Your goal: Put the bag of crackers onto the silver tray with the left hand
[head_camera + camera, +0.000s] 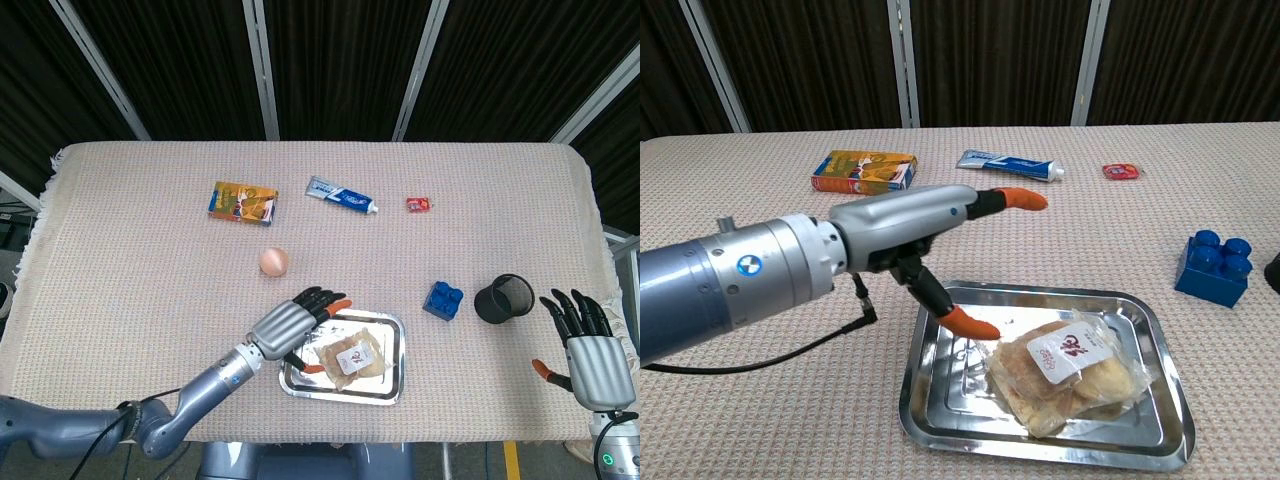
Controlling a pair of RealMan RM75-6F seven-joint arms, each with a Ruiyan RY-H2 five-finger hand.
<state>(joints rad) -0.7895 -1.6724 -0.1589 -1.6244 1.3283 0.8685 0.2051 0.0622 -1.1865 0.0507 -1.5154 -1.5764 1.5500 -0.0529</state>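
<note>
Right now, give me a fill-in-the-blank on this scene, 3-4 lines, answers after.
1. The cracker bag lies inside the silver ____.
2. The left hand holds ____, its fingers spread above the tray's left side.
3. The egg sits on the cloth, between the tray and the orange ____.
4. The blue block stands just left of the black mesh ____.

Answers: tray; nothing; box; cup
</note>
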